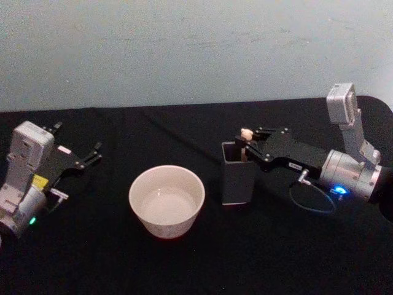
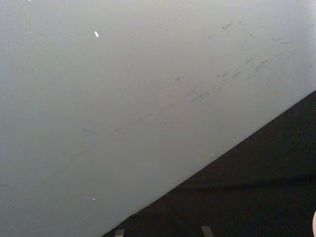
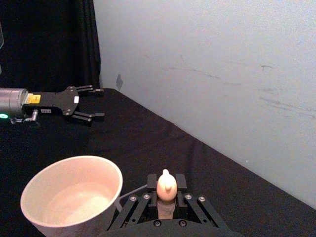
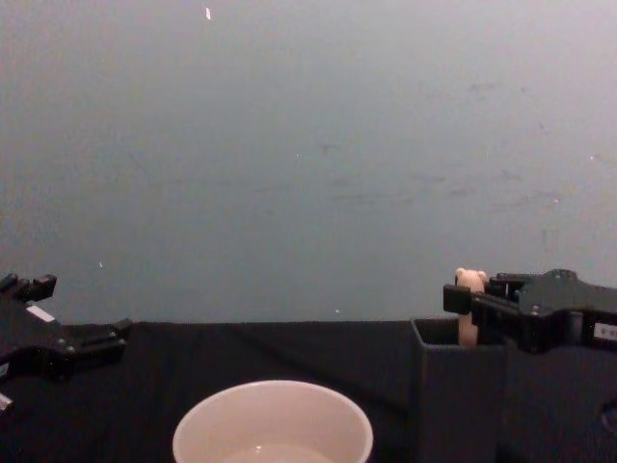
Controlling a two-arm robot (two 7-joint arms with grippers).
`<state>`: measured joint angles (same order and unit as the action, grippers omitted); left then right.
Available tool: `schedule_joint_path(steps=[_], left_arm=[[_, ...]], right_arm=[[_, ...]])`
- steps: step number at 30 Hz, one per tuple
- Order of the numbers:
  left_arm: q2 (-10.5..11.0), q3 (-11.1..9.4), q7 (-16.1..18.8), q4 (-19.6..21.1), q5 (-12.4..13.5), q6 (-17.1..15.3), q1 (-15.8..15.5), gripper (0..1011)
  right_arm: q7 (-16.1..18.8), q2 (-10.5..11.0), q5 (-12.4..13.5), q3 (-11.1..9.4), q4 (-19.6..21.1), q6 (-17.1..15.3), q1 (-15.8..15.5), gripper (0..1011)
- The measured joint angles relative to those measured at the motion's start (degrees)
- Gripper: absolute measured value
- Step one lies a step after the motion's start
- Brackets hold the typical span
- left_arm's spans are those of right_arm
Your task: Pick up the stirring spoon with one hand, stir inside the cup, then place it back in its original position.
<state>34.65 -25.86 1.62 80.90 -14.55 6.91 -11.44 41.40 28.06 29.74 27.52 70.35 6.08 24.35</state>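
Observation:
The stirring spoon (image 1: 245,133) stands upright in the dark grey square holder (image 1: 238,173), its original position, with only the beige bear head and upper handle showing. My right gripper (image 1: 247,146) reaches in from the right above the holder's rim and is shut on the handle just under the bear head (image 3: 167,183); its fingers (image 3: 152,180) press against both sides. From the chest, the spoon (image 4: 469,283) pokes up beside the right gripper (image 4: 465,301) over the holder (image 4: 458,395). The cream-white cup (image 1: 166,201) sits left of the holder. My left gripper (image 1: 92,153) rests open at the far left.
A black cloth covers the table (image 1: 196,258), and a pale wall (image 1: 184,49) runs along its far edge. A gap of bare cloth separates the cup (image 3: 74,197) from the left gripper (image 3: 91,102). A cable loop (image 1: 313,200) hangs under my right wrist.

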Motion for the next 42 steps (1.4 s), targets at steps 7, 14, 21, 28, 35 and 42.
schedule_joint_path(steps=[7,14,21,28,35,42], left_arm=[[0.0,0.0,0.0,0.0,0.0,0.0,0.01,1001],[0.0,0.0,0.0,0.0,0.0,0.0,0.0,1001],[0.0,0.0,0.0,0.0,0.0,0.0,0.0,1001],[0.0,0.0,0.0,0.0,0.0,0.0,0.0,1001],[0.0,0.0,0.0,0.0,0.0,0.0,0.0,1002],[0.0,0.0,0.0,0.0,0.0,0.0,0.0,1001]], right_arm=[[0.0,0.02,0.05,-0.03,0.13,-0.01,-0.08,212],[-0.1,1.04,1.62,-1.46,4.05,0.14,-1.73,212],[-1.4,2.2,3.37,-3.51,9.12,0.72,-3.44,212],[-3.02,2.81,5.05,-5.84,13.59,2.14,-5.22,212],[-3.27,2.34,6.49,-6.99,16.51,3.76,-6.24,212],[-2.0,0.62,7.11,-5.28,17.01,4.02,-5.52,212]])
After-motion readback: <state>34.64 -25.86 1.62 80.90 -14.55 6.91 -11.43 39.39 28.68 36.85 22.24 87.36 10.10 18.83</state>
